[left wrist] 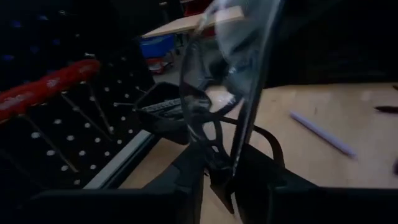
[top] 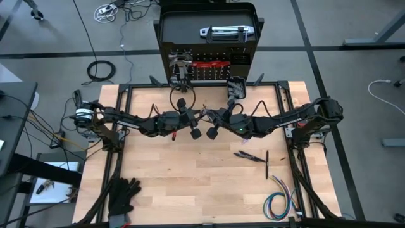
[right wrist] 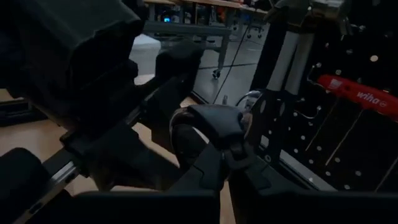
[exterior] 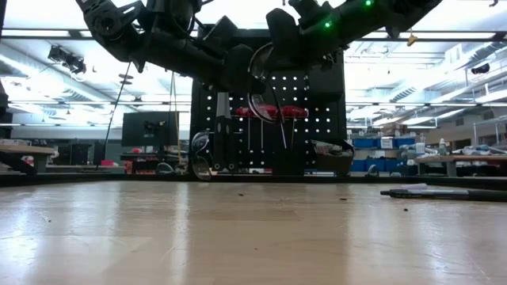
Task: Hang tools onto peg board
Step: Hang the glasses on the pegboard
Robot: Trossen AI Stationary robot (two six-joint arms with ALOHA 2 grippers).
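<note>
**A:** Peg board (top: 243,60), the upright black perforated metal panel, stands top centre in the high view. What's on it?

**B:** A red-handled tool (top: 209,64) runs across its face. A silver flat bar tool (top: 224,30) sits above that in the frame, and only the high view shows the bar.

**A:** And the arms?

**B:** Both meet mid-frame, just below the board. The left gripper (left wrist: 217,174) is slightly open at clear-lensed, black-framed safety glasses (left wrist: 231,74), seen best at the centre of its wrist view. The right gripper (right wrist: 227,163) has its fingers together by a black curved piece. I cannot tell what that piece is.

**A:** Elsewhere?

**B:** In the high view only, black gloves (top: 123,193) lie lower left and a coloured wire bundle (top: 278,202) lower right.
</note>
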